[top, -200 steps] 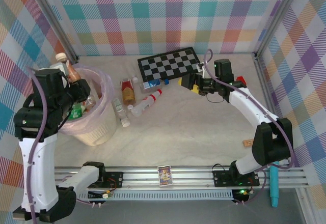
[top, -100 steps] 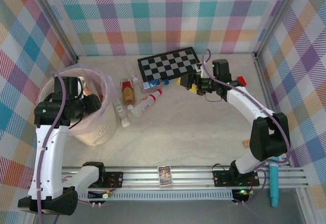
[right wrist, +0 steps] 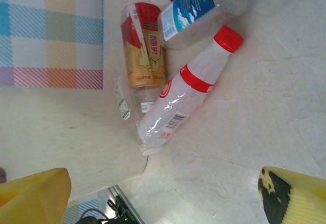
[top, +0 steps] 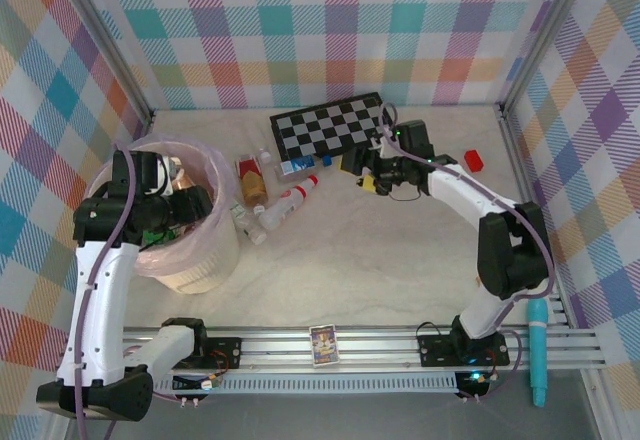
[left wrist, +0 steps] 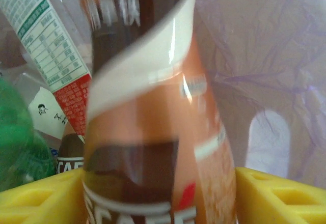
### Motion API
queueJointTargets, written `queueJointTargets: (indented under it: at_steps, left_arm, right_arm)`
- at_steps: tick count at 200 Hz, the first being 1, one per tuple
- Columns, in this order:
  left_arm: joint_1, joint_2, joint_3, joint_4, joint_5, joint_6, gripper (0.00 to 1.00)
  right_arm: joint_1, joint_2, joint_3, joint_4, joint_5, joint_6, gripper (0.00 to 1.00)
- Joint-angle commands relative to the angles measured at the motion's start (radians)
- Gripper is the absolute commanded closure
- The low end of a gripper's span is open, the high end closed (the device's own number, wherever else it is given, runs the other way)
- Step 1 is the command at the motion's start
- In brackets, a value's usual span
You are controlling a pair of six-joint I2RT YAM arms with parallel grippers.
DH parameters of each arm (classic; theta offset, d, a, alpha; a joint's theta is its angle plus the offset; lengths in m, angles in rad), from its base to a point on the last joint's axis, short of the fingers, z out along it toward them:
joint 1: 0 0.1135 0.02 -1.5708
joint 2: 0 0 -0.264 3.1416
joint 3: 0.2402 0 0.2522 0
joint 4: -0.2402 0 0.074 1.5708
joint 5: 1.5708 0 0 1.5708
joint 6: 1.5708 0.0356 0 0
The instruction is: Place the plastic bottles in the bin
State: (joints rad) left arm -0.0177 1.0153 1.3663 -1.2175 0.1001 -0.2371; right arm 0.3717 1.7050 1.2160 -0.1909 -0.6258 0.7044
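**Left pincer point(top: 186, 205) over the bin point(top: 205, 260), right pincer point(top: 360, 172) open beside loose bottles point(top: 265, 188)**

Left pincer hangs inside the bin's rim at the table's left. A brown bottle point(left wrist: 153, 132) stands between its yellow pads point(left wrist: 41, 198), blurred, and I cannot tell whether they clamp it. The bottle's label is orange and white. Beside it lie a green bottle point(left wrist: 20, 152) and a white-labelled one point(left wrist: 46, 56), with the pink bag point(left wrist: 254, 56) behind. Right pincer's jaws stand wide with nothing between them. The loose bottles lie just left of it, on their sides: a clear one with a red cap point(right wrist: 183, 102), a gold-labelled one point(right wrist: 145, 53) and a blue-labelled one point(right wrist: 204, 5). The table point(top: 380, 260) is cream. A checkerboard point(top: 330, 125) lies at the far side, and plaid walls point(top: 300, 30) stand around.
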Motion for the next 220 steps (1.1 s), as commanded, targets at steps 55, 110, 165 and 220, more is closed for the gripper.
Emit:
queueJointTargets:
  at_steps: [55,110,165,220]
  left_arm:
    - [0.005,0.065,0.203,-0.082,-0.023,0.088,0.03]
    - [0.005,0.12,0.338,-0.158,-0.167,0.137,0.0]
    - [0.005,0.095,0.367,-0.131,-0.159,0.125,0.0]
    - [0.005,0.065,0.369,-0.106,-0.23,0.112,0.0]
  right_arm:
    - [0.242,0.132,0.076,-0.014,0.42,0.394,0.14]
    - [0.385,0.255,0.294,-0.1,0.604,0.295,0.15]
    - [0.478,0.489,0.706,-0.317,0.717,-0.121,0.12]
    - [0.515,0.733,0.986,-0.36,0.66,-0.274,0.14]
